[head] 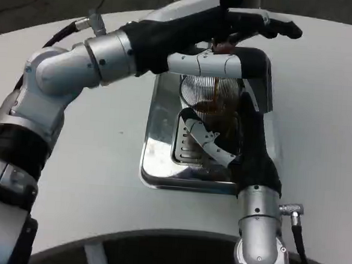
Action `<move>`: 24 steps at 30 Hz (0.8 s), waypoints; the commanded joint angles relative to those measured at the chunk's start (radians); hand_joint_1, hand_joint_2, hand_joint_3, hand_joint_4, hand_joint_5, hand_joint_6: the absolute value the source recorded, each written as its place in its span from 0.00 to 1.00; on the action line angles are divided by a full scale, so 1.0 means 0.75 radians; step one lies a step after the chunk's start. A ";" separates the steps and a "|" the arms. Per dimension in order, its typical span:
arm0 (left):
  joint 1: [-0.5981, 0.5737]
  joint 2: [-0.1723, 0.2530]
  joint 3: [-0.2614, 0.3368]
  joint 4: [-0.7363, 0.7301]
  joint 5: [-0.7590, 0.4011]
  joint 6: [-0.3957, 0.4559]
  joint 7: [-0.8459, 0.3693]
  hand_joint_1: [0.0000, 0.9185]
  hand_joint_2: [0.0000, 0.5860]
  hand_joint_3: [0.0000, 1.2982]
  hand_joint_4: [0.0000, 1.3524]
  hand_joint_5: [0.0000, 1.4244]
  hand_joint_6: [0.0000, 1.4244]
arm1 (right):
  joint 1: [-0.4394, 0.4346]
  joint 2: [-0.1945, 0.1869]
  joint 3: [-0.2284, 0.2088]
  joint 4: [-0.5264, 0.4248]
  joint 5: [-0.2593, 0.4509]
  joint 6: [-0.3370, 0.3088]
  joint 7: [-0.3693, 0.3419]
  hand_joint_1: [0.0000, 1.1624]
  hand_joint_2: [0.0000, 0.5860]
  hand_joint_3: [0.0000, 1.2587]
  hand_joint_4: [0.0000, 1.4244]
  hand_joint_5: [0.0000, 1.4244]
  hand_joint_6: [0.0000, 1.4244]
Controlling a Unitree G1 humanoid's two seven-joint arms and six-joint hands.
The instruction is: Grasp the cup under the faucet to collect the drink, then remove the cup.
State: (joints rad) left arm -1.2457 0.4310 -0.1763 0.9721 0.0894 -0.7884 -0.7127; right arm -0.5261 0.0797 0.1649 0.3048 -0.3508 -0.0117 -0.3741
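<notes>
A ribbed clear glass cup (206, 93) stands on the steel drip tray (156, 158) under the faucet (222, 46). A thin brown stream runs down into the cup, and brown drink sits in its lower part. My right hand (239, 139) reaches in from below and grips the cup, black palm against its right side and white fingers (210, 141) curled round its front. My left hand (231, 28) comes across from the left and holds the faucet handle, fingers stretched over the top and one white finger (202, 64) underneath. The handle itself is mostly hidden by the hand.
The tray has a slotted grille (184, 146) under the cup and a raised shiny rim. My left forearm (90, 62) crosses above the tray's back left corner. White table (323, 106) lies on both sides, its curved front edge close to my body.
</notes>
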 commanded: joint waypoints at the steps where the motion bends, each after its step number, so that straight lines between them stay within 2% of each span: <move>1: 0.021 0.006 -0.028 0.027 0.054 0.005 -0.026 0.00 0.13 0.18 0.11 0.10 0.06 | 0.008 0.031 0.016 0.055 -0.016 -0.019 -0.034 0.61 0.39 0.09 0.13 0.15 0.06; 24: 0.012 0.006 -0.036 0.076 0.070 -0.017 -0.014 0.00 0.13 0.18 0.11 0.11 0.06 | -0.041 0.067 0.025 0.220 -0.040 -0.082 -0.167 0.63 0.40 0.15 0.23 0.25 0.14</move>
State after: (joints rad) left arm -1.2517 0.4310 -0.1765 1.0035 0.0915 -0.8137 -0.7041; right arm -0.5629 0.0958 0.1747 0.4311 -0.3864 -0.0882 -0.5042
